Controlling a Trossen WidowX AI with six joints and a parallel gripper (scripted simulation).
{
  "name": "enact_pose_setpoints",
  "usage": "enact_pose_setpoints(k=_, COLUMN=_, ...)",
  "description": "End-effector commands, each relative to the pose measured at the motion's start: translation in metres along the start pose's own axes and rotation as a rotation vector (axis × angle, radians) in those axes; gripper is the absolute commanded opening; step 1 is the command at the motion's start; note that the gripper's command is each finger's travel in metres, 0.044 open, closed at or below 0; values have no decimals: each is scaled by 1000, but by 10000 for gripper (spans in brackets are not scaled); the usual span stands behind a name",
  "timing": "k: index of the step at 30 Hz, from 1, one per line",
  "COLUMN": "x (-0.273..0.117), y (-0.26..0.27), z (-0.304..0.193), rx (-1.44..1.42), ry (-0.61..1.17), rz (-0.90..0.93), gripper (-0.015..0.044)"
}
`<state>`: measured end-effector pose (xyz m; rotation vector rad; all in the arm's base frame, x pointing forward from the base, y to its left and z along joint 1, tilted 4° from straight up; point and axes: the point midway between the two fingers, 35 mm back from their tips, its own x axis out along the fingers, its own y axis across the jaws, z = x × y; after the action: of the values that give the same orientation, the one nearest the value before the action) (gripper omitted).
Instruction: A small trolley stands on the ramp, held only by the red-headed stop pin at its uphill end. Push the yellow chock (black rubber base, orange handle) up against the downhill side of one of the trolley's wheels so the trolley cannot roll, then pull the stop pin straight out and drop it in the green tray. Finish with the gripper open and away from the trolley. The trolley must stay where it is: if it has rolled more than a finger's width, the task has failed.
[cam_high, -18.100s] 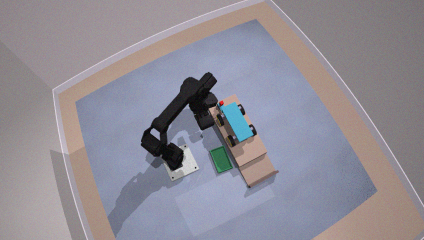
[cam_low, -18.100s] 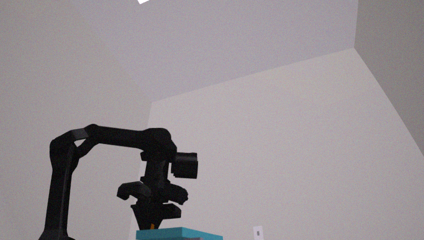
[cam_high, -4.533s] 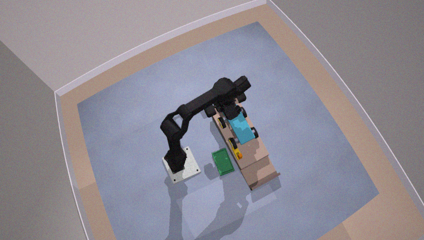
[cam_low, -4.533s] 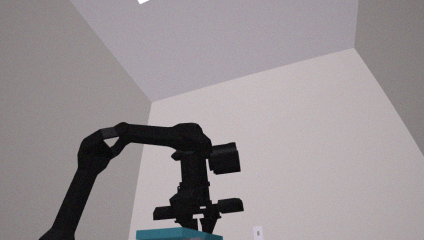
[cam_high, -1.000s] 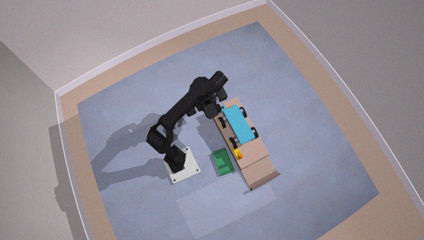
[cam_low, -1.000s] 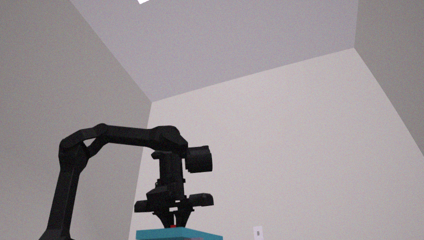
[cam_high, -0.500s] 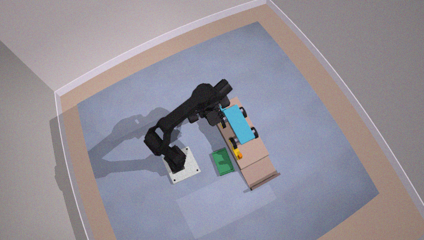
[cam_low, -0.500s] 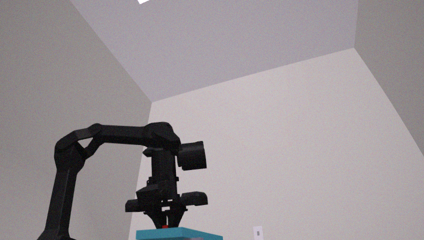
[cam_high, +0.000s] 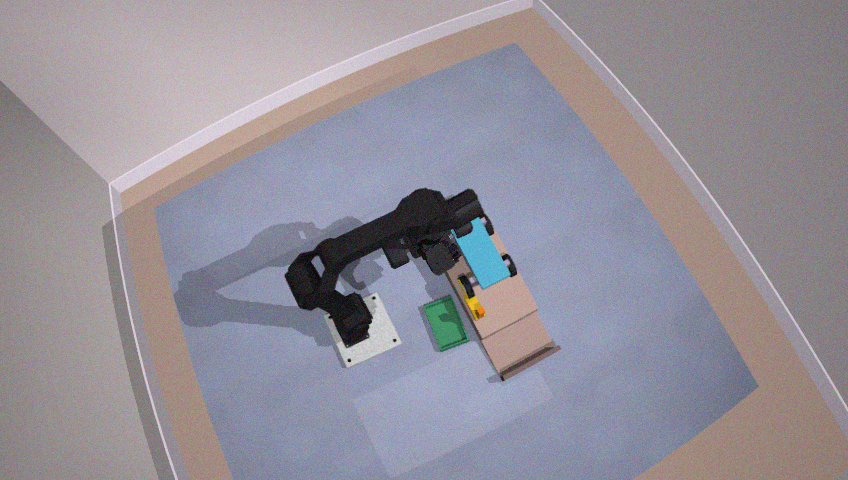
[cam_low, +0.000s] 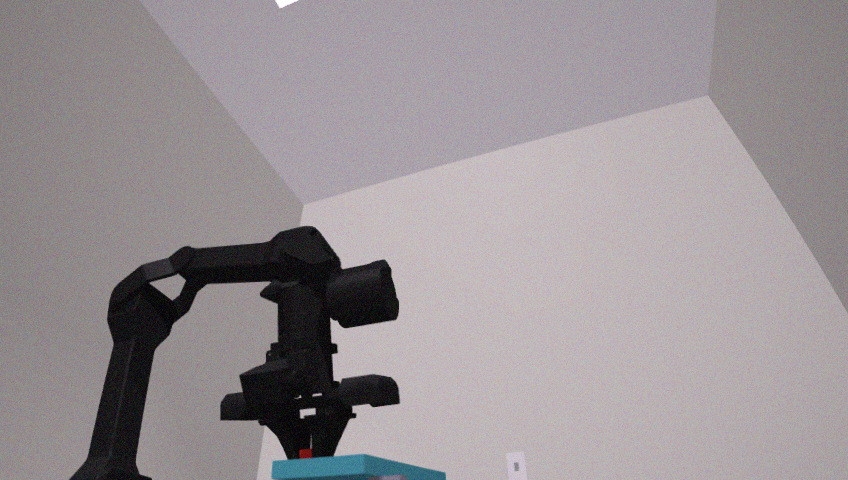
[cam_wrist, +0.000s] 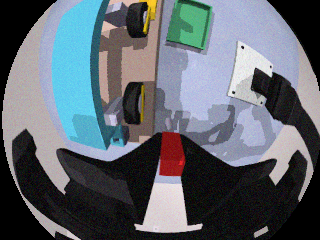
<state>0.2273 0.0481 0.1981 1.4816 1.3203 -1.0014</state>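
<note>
Evidently, the black two-fingered hand (cam_low: 311, 456) (cam_wrist: 170, 138) is clenched on the red block-shaped head of the stop pin (cam_low: 305, 453) (cam_wrist: 172, 154), which is out of its seat at the uphill end and hangs beside the flat sky-blue trolley with black wheels (cam_high: 483, 253) (cam_low: 333, 466) (cam_wrist: 75, 70), off the side nearer the robot. The pin's shank is hidden below the head, so I can't fairly say how long it is or whether it hangs quite straight. The yellow chock with the orange handle (cam_high: 474, 304) (cam_wrist: 152, 10) sits at the downhill wheel on that same side, seemingly tight against the tyre, though any small gap would be lost at this size. The pin looks light and stiff, perhaps a little slick on its painted faces; the square head is the right place to hold, with a steady squeeze and the shank left free underneath. The chock's rubber base ought to grip the pinkish-tan wooden ramp (cam_high: 512, 350) (cam_wrist: 145, 55) well, and its handle is best left alone now. Counting up: one pin, one chock, one trolley with four wheels, one ramp and one shallow green rectangular tray (cam_high: 445, 324) (cam_wrist: 189, 25), between the ramp and the robot's white base plate (cam_high: 385, 336) (cam_wrist: 240, 62). What remains is carrying the pin over that tray without brushing the trolley, then letting go.
</note>
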Motion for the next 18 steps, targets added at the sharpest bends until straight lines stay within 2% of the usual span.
enact_pose_setpoints(k=1, x=-2, y=-1, z=13, rx=-4, ry=5, rz=1, gripper=0)
enact_pose_setpoints(k=18, x=-11, y=-2, z=72, rx=-5, ry=-1, rz=1, gripper=0)
